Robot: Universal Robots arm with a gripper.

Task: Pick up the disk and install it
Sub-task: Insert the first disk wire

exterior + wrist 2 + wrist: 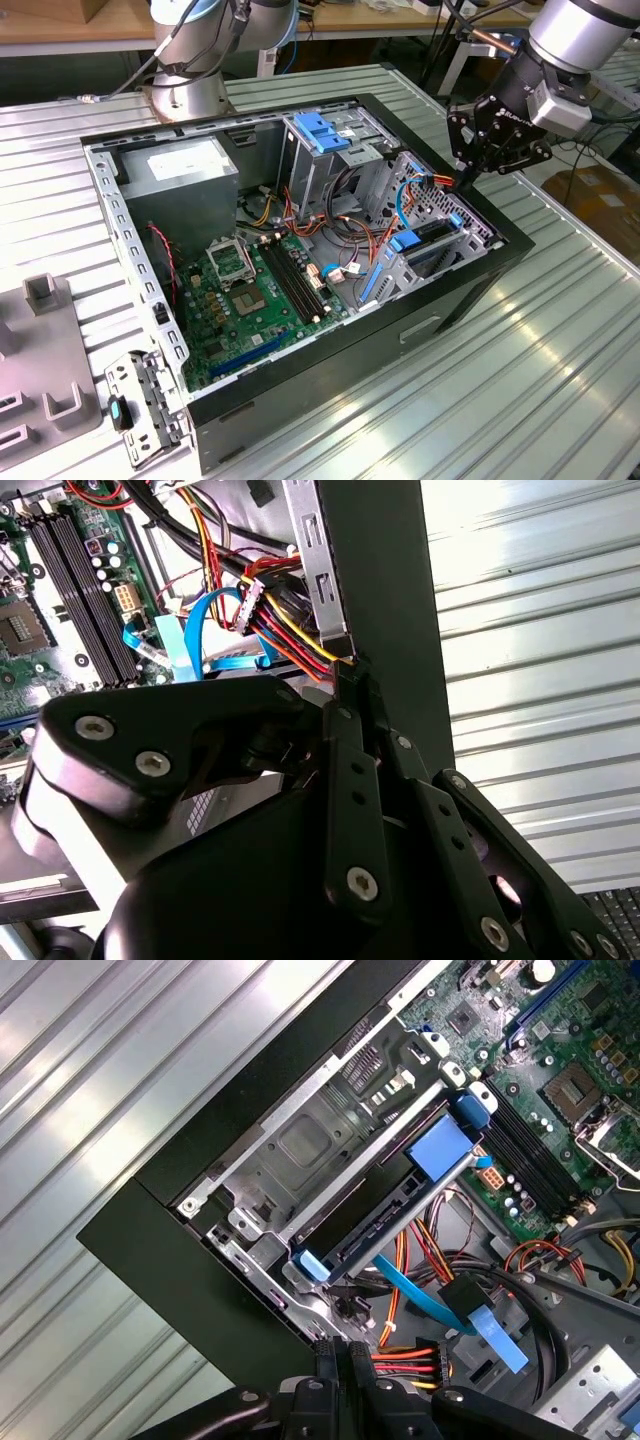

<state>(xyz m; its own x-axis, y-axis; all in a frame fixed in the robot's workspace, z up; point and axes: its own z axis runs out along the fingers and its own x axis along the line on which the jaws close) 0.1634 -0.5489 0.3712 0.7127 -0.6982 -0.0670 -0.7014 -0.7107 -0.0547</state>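
your claw, pinched narrow on a cable connector, hangs at the case rim beside the drive bay; the disk sits slotted there, its blue rails seemingly keeping it square between the bay walls.

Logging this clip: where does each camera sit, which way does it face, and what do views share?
Exterior view: off the arm, looking down into the open black metal computer case on the ribbed metal table; arm and black end effector show at the exterior view's right.
First wrist view: on the arm, looking along the shut end effector at the grey metal drive cage.
Second wrist view: on the arm, behind the end effector's linkage, facing the red-and-yellow cable bundle.
Shared: all three show the green motherboard.
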